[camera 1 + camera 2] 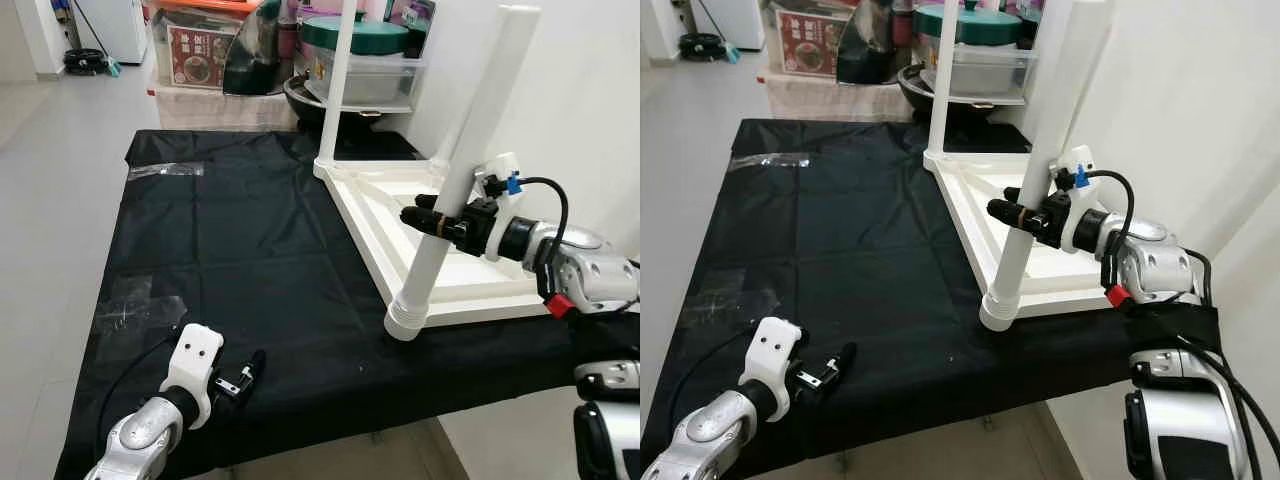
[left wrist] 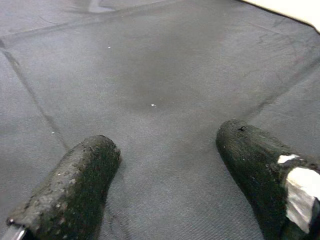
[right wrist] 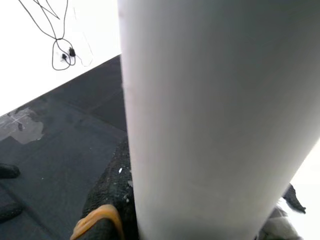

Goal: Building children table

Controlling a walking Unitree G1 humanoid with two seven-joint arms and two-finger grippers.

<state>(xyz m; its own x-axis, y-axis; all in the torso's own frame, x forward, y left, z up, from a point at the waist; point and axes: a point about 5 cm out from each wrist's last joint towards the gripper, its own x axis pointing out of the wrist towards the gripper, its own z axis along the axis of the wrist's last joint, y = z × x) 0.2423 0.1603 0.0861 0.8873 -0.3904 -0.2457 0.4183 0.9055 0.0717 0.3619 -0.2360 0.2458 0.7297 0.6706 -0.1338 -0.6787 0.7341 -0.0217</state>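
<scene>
At the near left edge of the black cloth [image 1: 250, 250] covering the table, the left gripper [image 1: 248, 372] rests low on the fabric, its two black fingers [image 2: 75, 185] spread apart with nothing between them. It looks parked there, out of the way while the other arm works. Farther back on the left, a strip of clear tape [image 1: 165, 170] lies on the cloth.

To the right, the white tabletop [image 1: 450, 265] of the children's table lies upside down, so its corner sockets face up for the legs. One leg [image 1: 335, 80] already stands at the far corner. A second white leg [image 1: 455, 185] stands with its ribbed foot end at the near corner, roughly upright.

The right gripper [image 1: 432, 218] pinches this leg about halfway up, fingers pressed on either side of the tube. Holding it mid-length probably gives leverage to seat it in its socket, which seems not yet done.

Behind the table, pots and boxes [image 1: 360, 50] crowd a cloth-covered stand.
</scene>
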